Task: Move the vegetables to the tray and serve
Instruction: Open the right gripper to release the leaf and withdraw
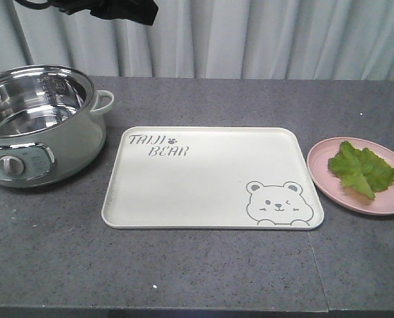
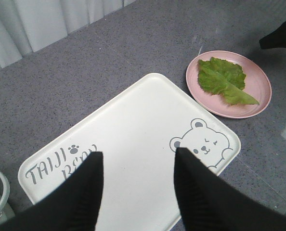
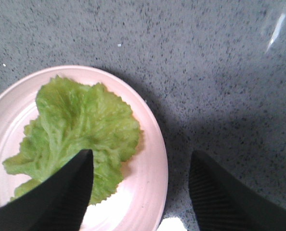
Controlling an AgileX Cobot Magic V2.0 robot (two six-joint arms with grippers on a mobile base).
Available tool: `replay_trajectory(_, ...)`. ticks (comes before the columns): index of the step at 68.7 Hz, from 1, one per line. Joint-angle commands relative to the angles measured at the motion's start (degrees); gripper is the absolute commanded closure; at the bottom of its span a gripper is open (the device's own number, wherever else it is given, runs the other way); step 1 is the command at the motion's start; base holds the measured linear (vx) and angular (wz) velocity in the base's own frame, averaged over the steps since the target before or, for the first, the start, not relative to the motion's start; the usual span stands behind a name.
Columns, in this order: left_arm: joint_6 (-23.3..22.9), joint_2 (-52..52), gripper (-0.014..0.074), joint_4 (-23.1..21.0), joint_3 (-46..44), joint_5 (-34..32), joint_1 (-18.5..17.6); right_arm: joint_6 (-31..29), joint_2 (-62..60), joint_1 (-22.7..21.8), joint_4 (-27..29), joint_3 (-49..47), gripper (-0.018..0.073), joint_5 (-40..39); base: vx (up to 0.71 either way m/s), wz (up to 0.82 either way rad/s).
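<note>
Well, nothing is picked up yet: the lettuce (image 1: 361, 169) lies flat on the pink plate (image 1: 326, 179) at the right of the front view, just beside the tray (image 1: 203, 179) but not on it. The tray is bare (only the bear and the lettering on it).

The right gripper (image 3: 142, 156) hangs over the plate with its jaws spread wide and nothing between them. In its wrist view the left finger covers the lower part of the leaf, while the other sits at the lower right of the frame, over the grey counter (image 3: 220, 72), past the plate's rim. So I'd say the step in hand is the grab, and the line-up looks off. It should shift toward the left of that frame until both fingers straddle the leaf, or the outer one will likely come down on the rim and tip or shove the plate.

A leaf this thin probably lies too flat to pinch anywhere; the ruffled edge or the pale rib looks the better hold. Close gently, lift straight up.

The left gripper (image 2: 138, 156) hovers high up toward the tray's left, likewise gaping and empty. I'd keep it clear of the middle, where the leaf should land.
</note>
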Motion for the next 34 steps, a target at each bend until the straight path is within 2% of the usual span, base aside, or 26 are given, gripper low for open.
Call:
replay_trajectory(1, -0.6, -2.3, 0.0272, -1.4, -1.7, -1.4, -0.2, 0.7, -1.2, -0.2, 0.2, -1.6, 0.0139, -0.9, 0.0, 0.0)
replay_trajectory(34, -0.6, -2.3, 0.0272, -1.4, -1.7, -1.4, -0.2, 2.8, 5.7, -0.2, -2.3, -1.6, 0.0139, 1.5, 0.0, 0.0)
